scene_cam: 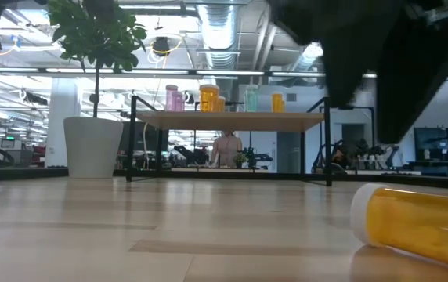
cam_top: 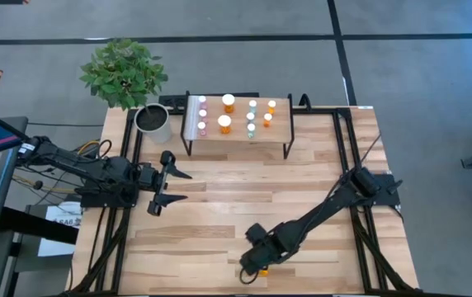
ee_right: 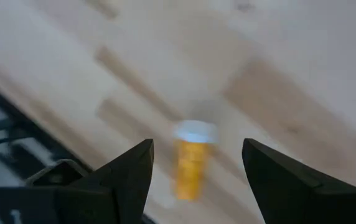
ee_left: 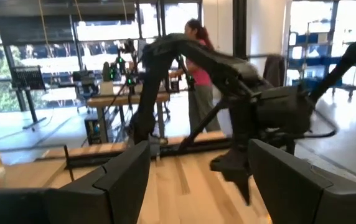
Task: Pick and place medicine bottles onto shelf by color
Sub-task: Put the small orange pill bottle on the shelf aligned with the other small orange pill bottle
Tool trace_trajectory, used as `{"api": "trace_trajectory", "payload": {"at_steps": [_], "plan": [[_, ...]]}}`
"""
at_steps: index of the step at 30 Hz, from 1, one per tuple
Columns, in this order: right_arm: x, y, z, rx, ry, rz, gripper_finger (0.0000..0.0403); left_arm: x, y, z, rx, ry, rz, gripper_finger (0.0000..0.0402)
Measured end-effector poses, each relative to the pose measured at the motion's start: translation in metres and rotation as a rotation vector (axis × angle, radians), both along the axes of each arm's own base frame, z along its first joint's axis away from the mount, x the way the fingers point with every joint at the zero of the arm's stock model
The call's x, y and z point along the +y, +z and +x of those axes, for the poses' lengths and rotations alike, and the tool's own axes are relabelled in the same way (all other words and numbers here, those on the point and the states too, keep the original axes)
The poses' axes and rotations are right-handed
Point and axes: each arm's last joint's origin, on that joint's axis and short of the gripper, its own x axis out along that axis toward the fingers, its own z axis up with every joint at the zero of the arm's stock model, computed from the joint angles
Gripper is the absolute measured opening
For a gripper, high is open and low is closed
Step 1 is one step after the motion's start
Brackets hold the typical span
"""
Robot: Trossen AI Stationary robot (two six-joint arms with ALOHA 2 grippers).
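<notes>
We take the shelf [cam_top: 238,132] as our landmark: it stands at the far edge of the counter [cam_top: 219,206], just beside the grey-white plant pot [cam_top: 154,122], and its top already carries the sorted medicine bottles [cam_top: 236,114], pink ones toward the pot end, the larger orange ones [cam_top: 227,103] next, pale green ones after them and small orange ones at the end away from the pot, so we judge the grouping by colour to be nearly finished. One orange bottle [ee_right: 190,158] is still off the shelf, lying on its side with its white cap on, well apart from the shelf at the near edge of the counter; in the low view [scene_cam: 416,222] it rests flat on the wood. Our right gripper [cam_top: 254,262] hangs directly over it, on the side of the counter farthest from the shelf, with its jaws apart and the bottle showing between them in the wrist view, not yet touched; we read this as lining up the jaws across the body so they can close on its sides, since a lying cylinder would roll if caught off centre. Our left gripper [cam_top: 170,188] waits in front of the shelf's pot end, jaws spread and holding nothing, kept clear so the right arm has a free path back toward the small orange group on the shelf
</notes>
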Motion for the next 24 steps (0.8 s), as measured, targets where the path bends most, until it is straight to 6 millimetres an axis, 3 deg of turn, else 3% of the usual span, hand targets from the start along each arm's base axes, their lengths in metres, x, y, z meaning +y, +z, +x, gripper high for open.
{"api": "trace_trajectory", "payload": {"at_steps": [8,13,24], "plan": [[0.019,-0.018,0.022,0.085,0.044,-0.048,0.027,-0.001,-0.002,0.003,0.007,-0.01,-0.015,0.0258],[0.023,-0.032,0.024,0.142,0.059,-0.055,0.027,-0.001,-0.001,0.003,0.0,-0.01,-0.017,0.0258],[0.022,-0.031,0.022,0.163,0.071,-0.061,0.027,-0.001,-0.001,0.003,-0.005,-0.011,-0.02,0.0258]]}}
